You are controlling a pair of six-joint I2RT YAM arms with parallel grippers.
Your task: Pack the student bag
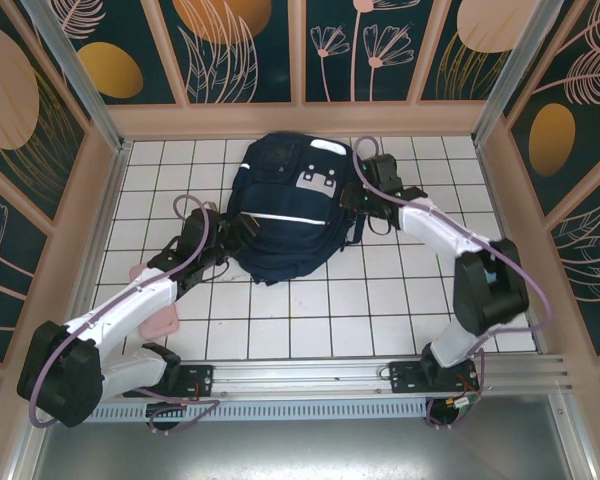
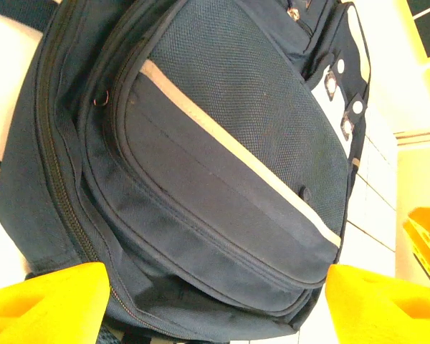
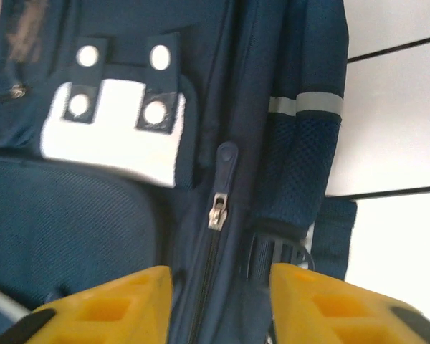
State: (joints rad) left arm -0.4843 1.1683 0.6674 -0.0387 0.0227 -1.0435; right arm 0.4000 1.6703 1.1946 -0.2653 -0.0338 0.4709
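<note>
1. Student bag (image 1: 280, 215): lying flat between both grippers, long axis near-to-far, patches (image 1: 320, 180) at far end.
2. Left gripper (image 2: 216, 279): spread wide, at bag's near-left edge.
3. Right gripper (image 3: 218, 279): half spread, astride bag's right-side zipper pull (image 3: 216, 211); likely nearer for working it.

The white-and-black left arm (image 1: 130, 300) and right arm (image 1: 435, 228) reach far, converging; left yellow-fingered gripper (image 2: 215, 308) gapes wide, right yellow-fingered gripper (image 3: 218, 301) narrower
</note>
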